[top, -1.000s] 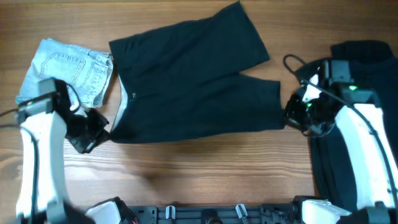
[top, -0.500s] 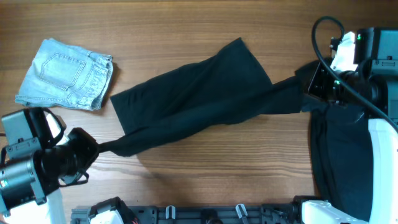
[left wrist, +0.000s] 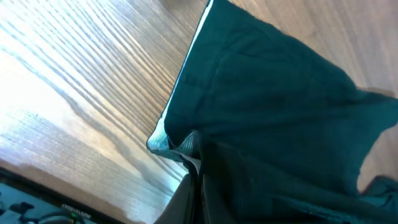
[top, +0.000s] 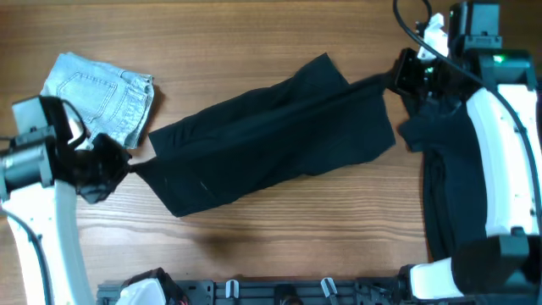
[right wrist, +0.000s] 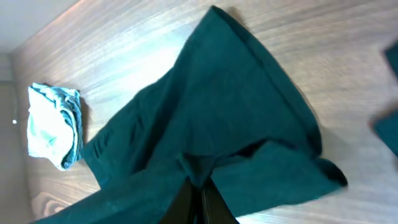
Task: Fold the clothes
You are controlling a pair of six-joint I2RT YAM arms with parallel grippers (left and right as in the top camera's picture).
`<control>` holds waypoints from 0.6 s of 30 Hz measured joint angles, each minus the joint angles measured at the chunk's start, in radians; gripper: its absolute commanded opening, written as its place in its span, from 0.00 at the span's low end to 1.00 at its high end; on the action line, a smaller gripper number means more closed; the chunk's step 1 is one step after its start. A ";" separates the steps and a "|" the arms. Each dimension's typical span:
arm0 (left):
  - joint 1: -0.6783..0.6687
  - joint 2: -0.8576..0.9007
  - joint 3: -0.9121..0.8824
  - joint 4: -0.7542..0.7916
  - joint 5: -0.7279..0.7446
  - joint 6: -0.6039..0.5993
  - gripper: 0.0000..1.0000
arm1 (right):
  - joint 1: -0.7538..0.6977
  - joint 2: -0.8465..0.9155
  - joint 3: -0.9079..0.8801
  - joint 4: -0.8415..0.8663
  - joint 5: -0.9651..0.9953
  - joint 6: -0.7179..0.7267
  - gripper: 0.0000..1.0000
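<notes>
Overhead: the black shorts (top: 271, 135) stretch slantwise across the table (top: 296, 246), near the denim shorts (top: 93, 97). Left wrist: the left fingers (left wrist: 183, 199) are clamped on one corner. Right wrist: the right fingers (right wrist: 185, 202) pinch the opposite edge.

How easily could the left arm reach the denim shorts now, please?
Probably yes: the denim shorts lie beside the left gripper, nothing between, though it is shut on the black shorts.
</notes>
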 measured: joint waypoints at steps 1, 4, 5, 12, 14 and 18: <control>-0.013 0.024 0.000 0.024 -0.012 0.000 0.04 | 0.000 0.020 0.000 0.022 -0.010 0.000 0.04; -0.064 0.115 0.000 0.085 -0.061 0.000 0.04 | 0.000 0.076 0.000 0.071 -0.017 0.001 0.05; -0.082 0.148 0.000 0.104 -0.079 0.000 0.04 | 0.001 0.100 0.000 0.094 -0.020 0.001 0.04; -0.122 0.378 0.000 0.245 -0.206 -0.016 0.09 | 0.075 0.233 0.000 0.330 -0.026 0.001 0.05; -0.122 0.419 0.000 0.291 -0.229 -0.023 0.15 | 0.090 0.273 0.000 0.386 -0.007 0.002 0.06; -0.119 0.473 0.000 0.402 -0.271 -0.022 0.52 | 0.099 0.370 0.000 0.509 0.059 0.027 0.60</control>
